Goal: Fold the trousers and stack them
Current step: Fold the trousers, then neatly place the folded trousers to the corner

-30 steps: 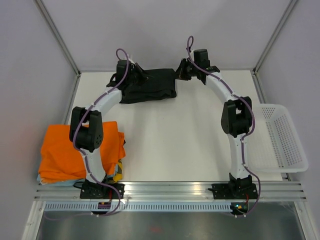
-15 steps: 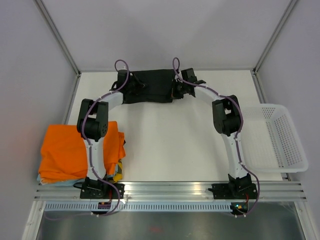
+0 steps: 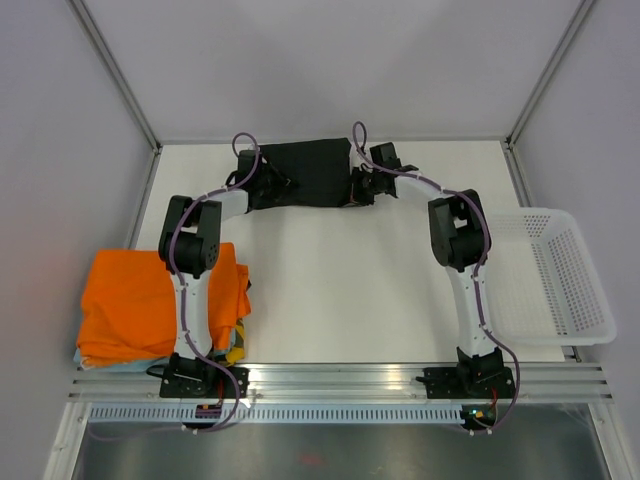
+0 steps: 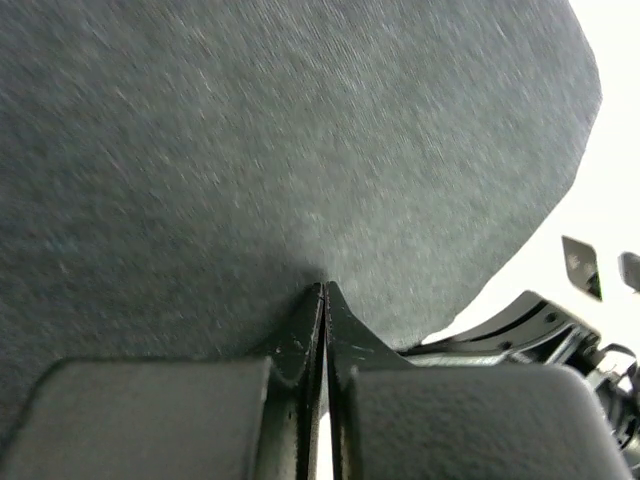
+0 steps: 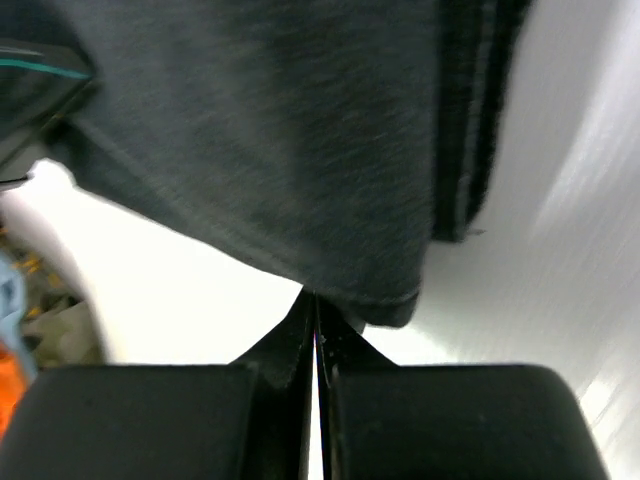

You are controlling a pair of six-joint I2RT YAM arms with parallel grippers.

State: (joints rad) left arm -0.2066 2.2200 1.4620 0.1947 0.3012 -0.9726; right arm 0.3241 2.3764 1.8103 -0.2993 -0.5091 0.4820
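The black trousers (image 3: 305, 172) lie as a folded bundle at the far middle of the table. My left gripper (image 3: 272, 184) is at the bundle's left side and my right gripper (image 3: 360, 188) at its right side. In the left wrist view the dark cloth of the trousers (image 4: 300, 130) fills the picture, and the left gripper (image 4: 324, 290) is shut with its tips pinched into the cloth. The right wrist view has a hemmed corner of the trousers (image 5: 290, 130) hanging above the white table, with the right gripper (image 5: 315, 298) shut on that edge.
A bright orange garment (image 3: 150, 300) tops a pile of folded clothes at the near left. A white mesh basket (image 3: 555, 275) sits off the right edge of the white table (image 3: 350, 290). Grey walls and metal posts close in the back and sides.
Both arms have come down and drawn in from the far edge. The right gripper has shut on the trousers' right edge, and the bundle now lies flatter and narrower.
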